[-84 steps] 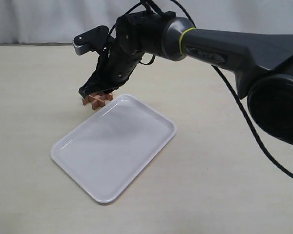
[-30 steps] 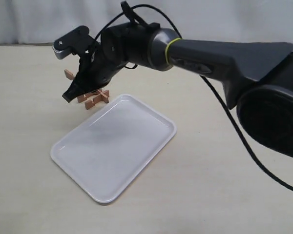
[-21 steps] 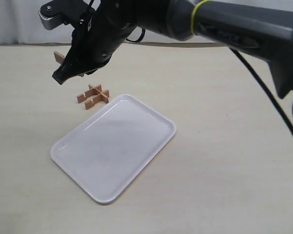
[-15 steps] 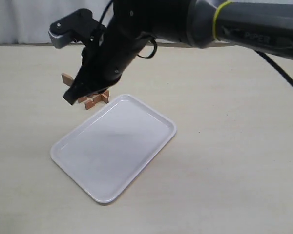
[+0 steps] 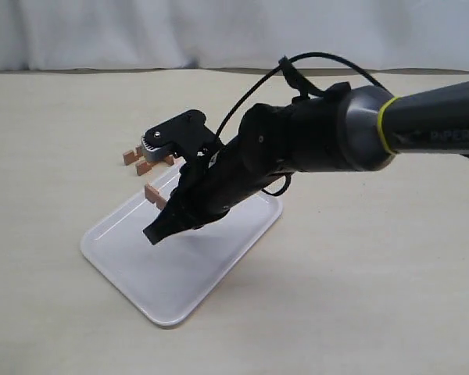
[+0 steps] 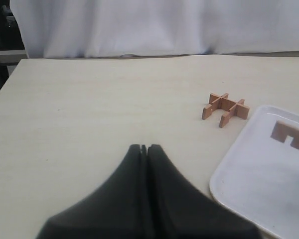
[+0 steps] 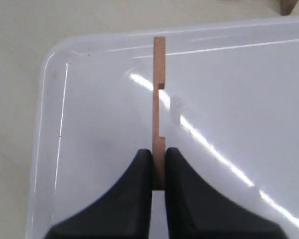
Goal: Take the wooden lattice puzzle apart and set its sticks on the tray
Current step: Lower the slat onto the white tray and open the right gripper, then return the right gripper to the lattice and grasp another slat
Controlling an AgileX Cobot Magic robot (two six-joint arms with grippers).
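Note:
My right gripper [image 5: 164,220] hangs over the left part of the white tray [image 5: 133,269], shut on one notched reddish-brown stick [image 5: 155,195]. In the right wrist view the stick [image 7: 159,99] stands on edge between the black fingers [image 7: 139,169], sticking out past their tips above the tray [image 7: 89,124]. What is left of the wooden lattice puzzle [image 5: 143,161] lies on the table just beyond the tray's far corner, partly hidden by the wrist. The left wrist view shows my left gripper [image 6: 144,148] shut and empty, with the puzzle [image 6: 225,107] and the tray [image 6: 259,184] ahead of it.
The pale tabletop [image 5: 359,297] stretches around the tray. A white curtain [image 5: 219,31] hangs along the table's far edge. The right arm's dark forearm [image 5: 422,137] and its cable [image 5: 258,86] reach in from the right above the tray's far end.
My right gripper has lifted one stick off the puzzle, swung up and left, then come down over the tray with the stick held. The rest of the puzzle stayed on the table.

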